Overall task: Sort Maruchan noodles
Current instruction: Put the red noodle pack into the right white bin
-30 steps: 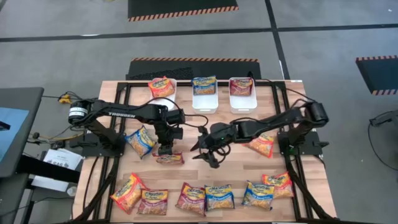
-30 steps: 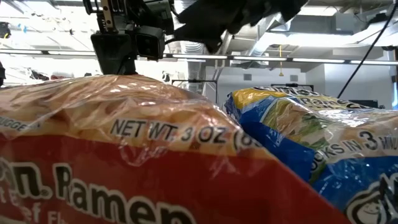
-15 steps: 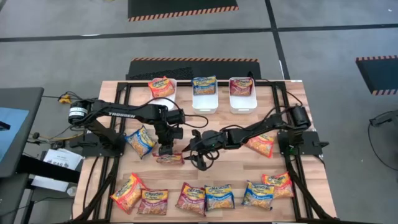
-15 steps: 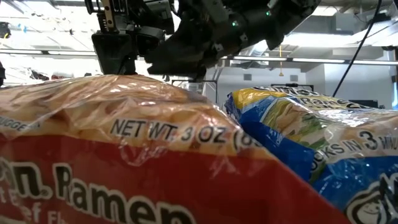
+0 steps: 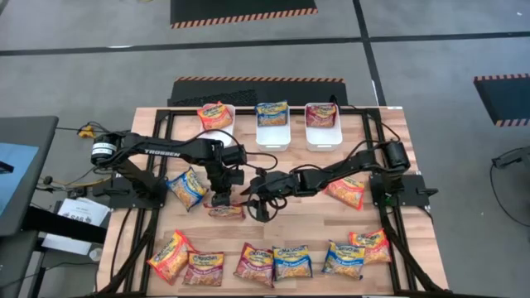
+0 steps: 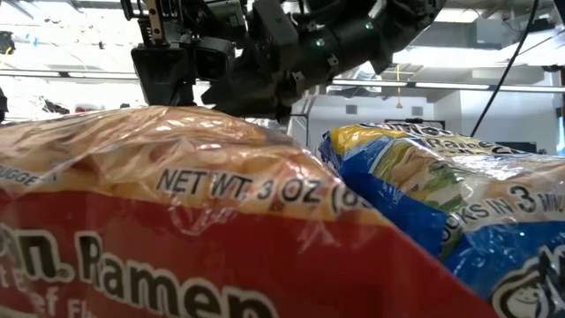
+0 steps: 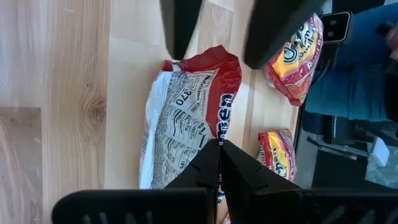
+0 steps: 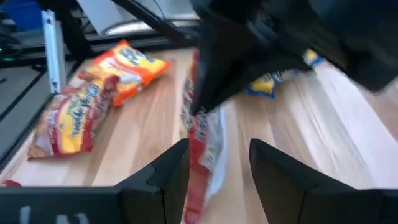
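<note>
**A:** Since a second ago the right gripper has slid leftward across the middle of the high view, its arm stretching out flatter. It now sits just beside the left gripper, which hasn't shifted.

**B:** And the fingers?

**A:** The left one is clenched on the dark red packet — its wrist view shows the two fingers pressed together over the wrapper's edge. The right one is spread; its fingers stand apart with the same red packet showing upright between them, farther off.

**B:** So a handover, or a two-handed lift?

**A:** My guess is a handover. The packet lies at centre-left of the high view, below the three white bins along the top edge, each already holding noodles.

**B:** How should it go?

**A:** The right fingers should straddle a free edge of the wrapper well clear of the left fingertips, and close fully before the left lets go — glossy film slips easily.

**B:** The rest?

**A:** A blue-and-yellow packet lies just left of the left gripper, an orange packet sits at right of centre, and a row of packets waits along the bottom edge of the table.
</note>
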Controlling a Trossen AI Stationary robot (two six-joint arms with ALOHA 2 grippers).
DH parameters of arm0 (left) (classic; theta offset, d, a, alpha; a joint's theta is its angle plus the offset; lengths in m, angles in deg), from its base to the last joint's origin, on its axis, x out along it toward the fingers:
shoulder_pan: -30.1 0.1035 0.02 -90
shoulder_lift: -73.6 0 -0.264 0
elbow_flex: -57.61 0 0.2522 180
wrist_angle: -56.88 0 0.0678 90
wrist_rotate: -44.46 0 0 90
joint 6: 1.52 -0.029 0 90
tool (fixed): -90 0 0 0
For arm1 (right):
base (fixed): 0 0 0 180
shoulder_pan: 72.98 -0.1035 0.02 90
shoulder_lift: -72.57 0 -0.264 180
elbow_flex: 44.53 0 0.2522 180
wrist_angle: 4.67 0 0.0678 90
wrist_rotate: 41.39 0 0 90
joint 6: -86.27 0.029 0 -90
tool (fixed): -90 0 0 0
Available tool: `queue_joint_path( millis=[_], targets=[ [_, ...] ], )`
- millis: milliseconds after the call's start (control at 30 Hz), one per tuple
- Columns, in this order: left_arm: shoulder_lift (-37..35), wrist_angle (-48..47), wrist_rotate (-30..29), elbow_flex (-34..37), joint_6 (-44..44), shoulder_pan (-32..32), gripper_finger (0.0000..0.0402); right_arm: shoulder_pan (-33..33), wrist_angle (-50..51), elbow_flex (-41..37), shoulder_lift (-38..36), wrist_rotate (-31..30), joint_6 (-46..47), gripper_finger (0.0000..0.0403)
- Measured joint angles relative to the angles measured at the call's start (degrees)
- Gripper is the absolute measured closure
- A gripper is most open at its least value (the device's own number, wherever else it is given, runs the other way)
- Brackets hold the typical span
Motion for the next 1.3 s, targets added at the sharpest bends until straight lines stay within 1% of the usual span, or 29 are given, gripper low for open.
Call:
queue_joint_path(
  millis=[167, 333, 400, 533, 667, 900, 1067, 1167, 1233, 1300],
  targets=[
    [0.0, 0.0, 0.0, 0.0, 0.0, 0.0, 0.0401, -0.4, -2.0, -0.1, 1.8, 2.8, 1.6, 0.0211],
    [0.0, 0.0, 0.0, 0.0, 0.0, 0.0, 0.0401, -0.8, -2.6, -0.1, 3.5, 3.0, 2.1, 0.0211],
    [0.0, 0.1, -0.1, 0.0, 0.0, 0.0, 0.0401, -0.9, -4.0, 0.0, 3.3, 2.8, 2.1, 0.0211],
    [0.0, 0.3, -0.1, 0.0, 0.0, 0.0, 0.0401, -0.8, -6.4, 0.0, 5.8, 2.9, 3.6, 0.0211],
    [0.0, 0.5, -0.3, 0.0, 0.3, 0.0, 0.0401, -0.8, -6.6, 2.5, 8.5, 3.1, 4.0, 0.0211],
    [0.0, 0.5, -0.5, 0.0, 0.3, 0.0, 0.0401, -1.5, -4.7, 8.8, 13.1, 6.2, 3.6, 0.0211],
    [0.0, 0.5, -0.7, 0.0, 0.0, 0.0, 0.0401, -1.3, -3.1, 10.5, 14.5, 6.1, 3.8, 0.0213],
    [0.0, 0.5, -0.6, 0.0, 0.0, 0.0, 0.0401, -1.3, -3.6, 11.2, 14.5, 5.8, 4.0, 0.0235],
    [0.0, 0.5, -0.6, 0.0, 0.0, 0.0, 0.0401, -1.2, -3.3, 11.5, 14.5, 5.6, 4.6, 0.0265],
    [0.0, 0.5, -0.6, 0.0, 0.0, 0.0, 0.0401, -1.2, -3.1, 12.0, 14.5, 5.7, 5.1, 0.0304]
  ],
)
